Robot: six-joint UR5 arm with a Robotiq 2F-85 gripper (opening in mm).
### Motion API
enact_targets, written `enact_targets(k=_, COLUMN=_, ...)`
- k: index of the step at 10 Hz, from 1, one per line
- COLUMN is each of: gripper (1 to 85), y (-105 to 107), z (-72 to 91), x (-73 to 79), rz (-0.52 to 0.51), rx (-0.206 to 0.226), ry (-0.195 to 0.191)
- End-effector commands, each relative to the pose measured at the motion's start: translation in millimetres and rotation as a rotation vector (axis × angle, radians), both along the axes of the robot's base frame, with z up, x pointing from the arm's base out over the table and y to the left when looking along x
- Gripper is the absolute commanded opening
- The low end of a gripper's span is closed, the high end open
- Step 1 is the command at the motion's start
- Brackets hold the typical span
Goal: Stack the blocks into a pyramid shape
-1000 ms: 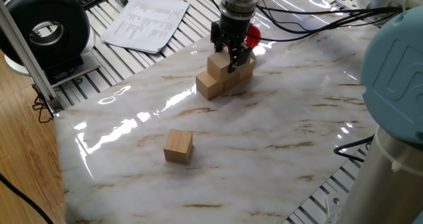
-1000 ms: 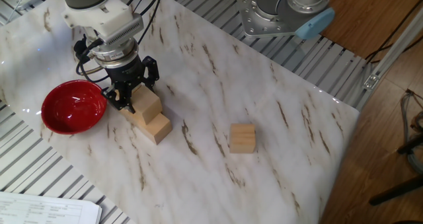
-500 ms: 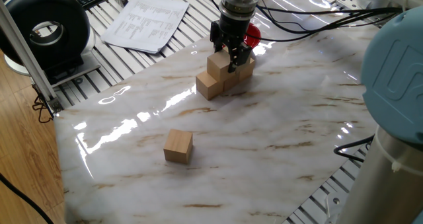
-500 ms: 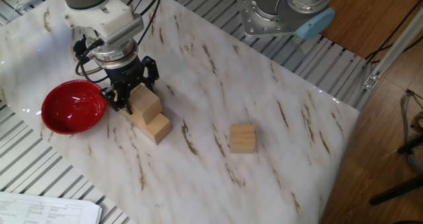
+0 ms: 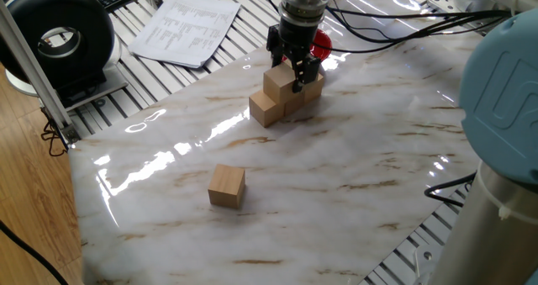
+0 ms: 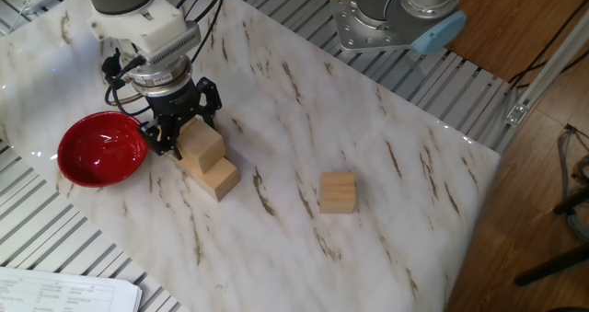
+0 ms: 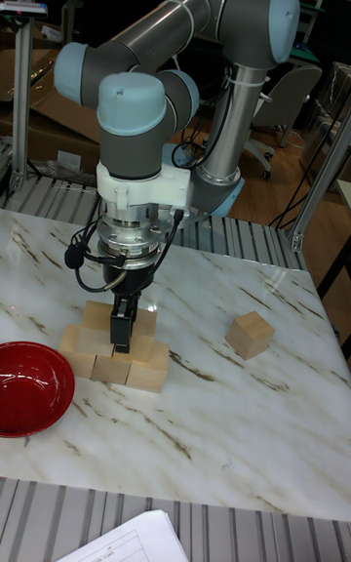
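From my station: the tool [image 5: 294, 70] hangs straight down over the stack of blocks [image 7: 115, 348] at the far side of the bench [image 6: 386, 211], next to the red bowl [image 6: 99, 149]. In the tall fixed view I count a bottom row of three cubes and two more on top of them; the dark fingers [image 7: 121, 326] come down in front of the upper row, so the seam between those two is partly hidden.

The tool's jaws stand on either side of the upper block [image 6: 202, 144]. From the other fixed view they look close against its faces, but I cannot tell whether they are clamped on it or just off the wood.

The sixth cube, the loose block [image 5: 226, 186], sits alone on the marble, well apart from the stack and toward the near edge in one fixed view. It rests flat, turned a little relative to the stacked ones. Same cube in the tall fixed view [image 7: 250, 335], to the right of the stack.

The bowl lies just beside the stack, on the side away from the loose block; whether it touches the bottom row I cannot tell.

Off the bench: printed sheets [image 5: 187, 26] lie on the slatted frame, and a black round lamp housing [image 5: 57, 39] stands at the corner.
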State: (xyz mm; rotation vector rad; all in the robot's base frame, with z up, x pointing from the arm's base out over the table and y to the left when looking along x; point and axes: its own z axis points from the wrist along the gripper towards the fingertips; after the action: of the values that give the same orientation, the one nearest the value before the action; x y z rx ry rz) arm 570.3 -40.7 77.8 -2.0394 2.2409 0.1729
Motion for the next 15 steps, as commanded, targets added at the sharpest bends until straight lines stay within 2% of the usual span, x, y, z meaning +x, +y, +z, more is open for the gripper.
enact_targets(k=1, gripper=73.7, y=0, z=-1.0, x=-0.3, rz=-0.039, rx=-0.01, ry=0.009)
enact_targets(k=3, gripper=73.7, y=4, z=0.0, x=-1.0, rz=-0.063, rx=0.004, ry=0.016)
enact_targets(k=6, gripper=73.7, y=4, z=9.6, x=-2.5, rz=-0.062, rx=0.003, ry=0.016)
enact_targets(k=8, gripper=73.7, y=4, z=16.3, x=0.1, rz=-0.07, rx=0.003, ry=0.002)
enact_targets(k=10, gripper=73.7, y=-6, z=31.2, x=2.9, rz=-0.07, rx=-0.048, ry=-0.02)
enact_targets(k=12, gripper=74.7, y=-8, z=54.4, x=18.0, rz=-0.042, rx=-0.08, ry=-0.066)
enact_targets(k=14, gripper=76.3, y=1, z=77.4, x=26.8, rz=-0.04, rx=-0.105, ry=-0.067)
enact_targets(k=15, gripper=76.3, y=20, z=85.8, x=35.1, rz=-0.057, rx=-0.087, ry=-0.061)
